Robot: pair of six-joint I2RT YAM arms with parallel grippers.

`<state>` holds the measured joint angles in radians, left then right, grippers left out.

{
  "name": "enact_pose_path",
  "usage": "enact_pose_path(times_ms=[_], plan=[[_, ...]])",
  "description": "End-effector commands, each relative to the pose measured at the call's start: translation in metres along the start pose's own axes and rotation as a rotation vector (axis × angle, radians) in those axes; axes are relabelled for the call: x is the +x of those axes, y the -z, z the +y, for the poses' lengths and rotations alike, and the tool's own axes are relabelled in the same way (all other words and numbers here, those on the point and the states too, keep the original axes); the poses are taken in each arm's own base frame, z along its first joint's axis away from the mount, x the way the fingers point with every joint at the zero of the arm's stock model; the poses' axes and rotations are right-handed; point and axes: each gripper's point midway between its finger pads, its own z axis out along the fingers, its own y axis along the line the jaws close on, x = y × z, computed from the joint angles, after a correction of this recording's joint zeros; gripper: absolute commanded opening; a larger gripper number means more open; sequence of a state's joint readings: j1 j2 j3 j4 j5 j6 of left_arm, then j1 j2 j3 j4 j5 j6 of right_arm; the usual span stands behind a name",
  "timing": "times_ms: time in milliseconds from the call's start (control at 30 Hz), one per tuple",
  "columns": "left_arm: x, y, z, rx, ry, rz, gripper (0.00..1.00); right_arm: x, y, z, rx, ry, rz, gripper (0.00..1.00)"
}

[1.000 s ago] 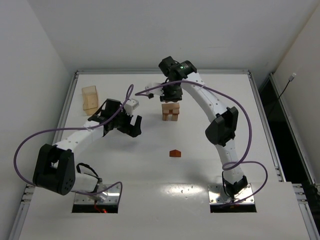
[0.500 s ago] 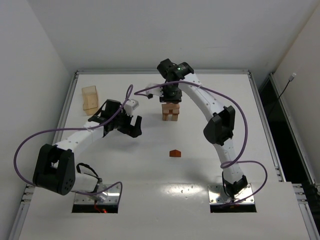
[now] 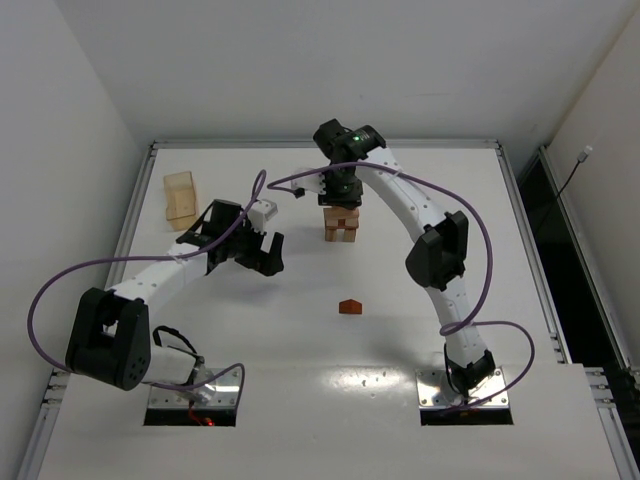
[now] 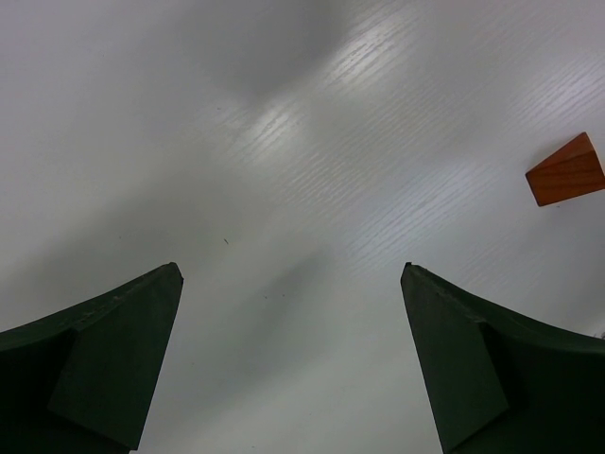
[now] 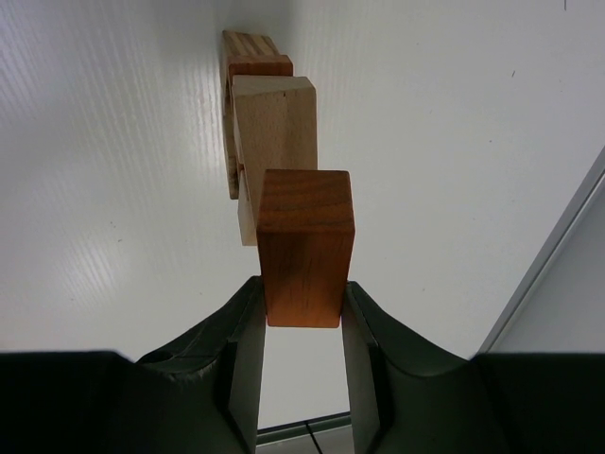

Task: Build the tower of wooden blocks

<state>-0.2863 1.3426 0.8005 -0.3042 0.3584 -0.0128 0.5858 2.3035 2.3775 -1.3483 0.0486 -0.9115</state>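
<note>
The wood block tower [image 3: 340, 224] stands at the table's middle back, a narrow stack of pale tan and reddish-brown blocks. My right gripper [image 3: 340, 197] hangs right over it, shut on a reddish-brown block [image 5: 304, 246] that sits just above the tower's pale top block [image 5: 272, 123]; whether the two touch I cannot tell. My left gripper [image 4: 291, 274] is open above bare table, left of the tower, with nothing between its fingers. A reddish-brown wedge [image 3: 349, 306] lies alone in front of the tower, and the wedge [image 4: 565, 170] shows at the right edge of the left wrist view.
A larger pale tan wooden box [image 3: 180, 198] stands at the back left. The table's raised rim [image 3: 513, 190] runs along the right side, near the right arm's elbow.
The right arm has shifted slightly down over the tower with its block. The left arm has not moved.
</note>
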Motion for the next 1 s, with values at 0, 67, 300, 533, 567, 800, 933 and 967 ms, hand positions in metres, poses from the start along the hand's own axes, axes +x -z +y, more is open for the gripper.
enact_pose_path(times_ms=[0, 67, 300, 533, 567, 800, 933, 967], plan=[[-0.007, -0.001, -0.002, 0.021, 0.012, -0.029, 1.00, -0.005, 0.012, 0.008, -0.017, -0.007, -0.005, 0.05], [-0.005, -0.003, -0.001, 0.022, 0.015, -0.021, 1.00, -0.005, 0.012, 0.008, -0.017, -0.007, -0.005, 0.07], [-0.005, -0.003, -0.001, 0.022, 0.015, -0.021, 1.00, -0.009, 0.012, 0.010, -0.018, 0.011, -0.007, 0.10], [-0.003, -0.004, -0.002, 0.033, 0.019, -0.013, 1.00, -0.006, 0.008, 0.009, -0.016, 0.012, 0.015, 0.14], [-0.003, -0.004, -0.002, 0.033, 0.019, -0.013, 1.00, -0.006, 0.008, 0.009, -0.016, 0.012, 0.015, 0.14], [-0.001, -0.006, -0.003, 0.043, 0.022, -0.005, 1.00, -0.005, 0.004, 0.010, -0.024, 0.012, 0.019, 0.19], [-0.005, -0.005, -0.003, 0.042, 0.019, -0.014, 1.00, -0.005, 0.000, 0.011, -0.032, 0.012, 0.024, 0.22], [-0.005, -0.005, -0.003, 0.042, 0.019, -0.014, 1.00, -0.005, 0.000, 0.011, -0.032, 0.012, 0.024, 0.23]])
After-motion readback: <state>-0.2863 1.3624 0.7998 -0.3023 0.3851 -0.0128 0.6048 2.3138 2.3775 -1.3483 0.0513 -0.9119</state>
